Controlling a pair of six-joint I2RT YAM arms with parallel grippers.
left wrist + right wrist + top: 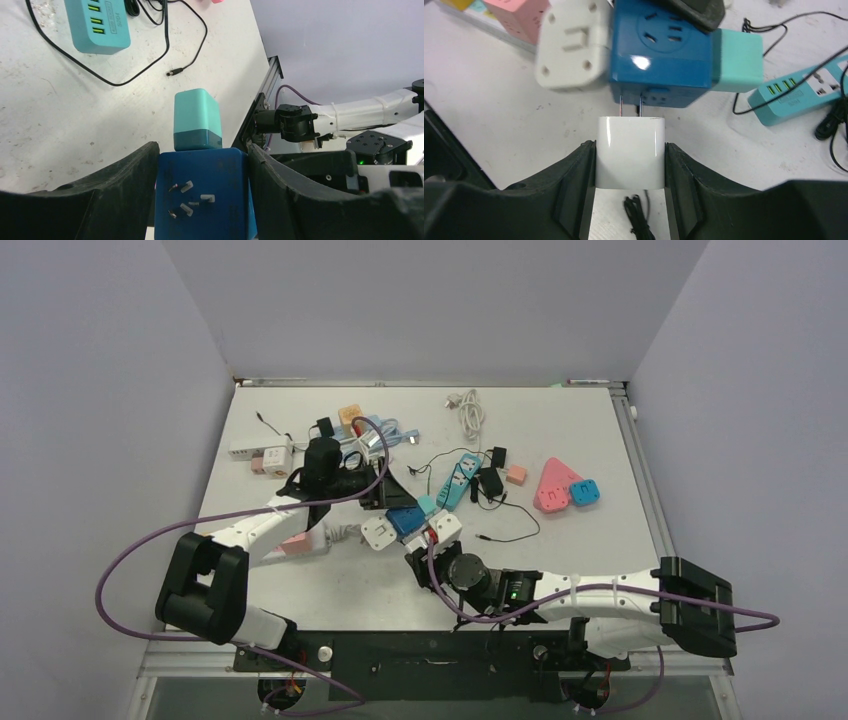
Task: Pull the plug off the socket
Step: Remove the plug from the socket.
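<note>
Left gripper [202, 156] is clamped on the blue socket cube [200, 200] mid-table. Right gripper [630, 146] squeezes the white plug [630, 155] just beside it, with the prongs [621, 107] showing and their tips at the cube.

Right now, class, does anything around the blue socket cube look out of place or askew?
Yes. The white plug in the right hand does not sit flush against the blue socket cube: its two metal prongs show bare in the gap. Nothing looks broken or spilled.
</note>
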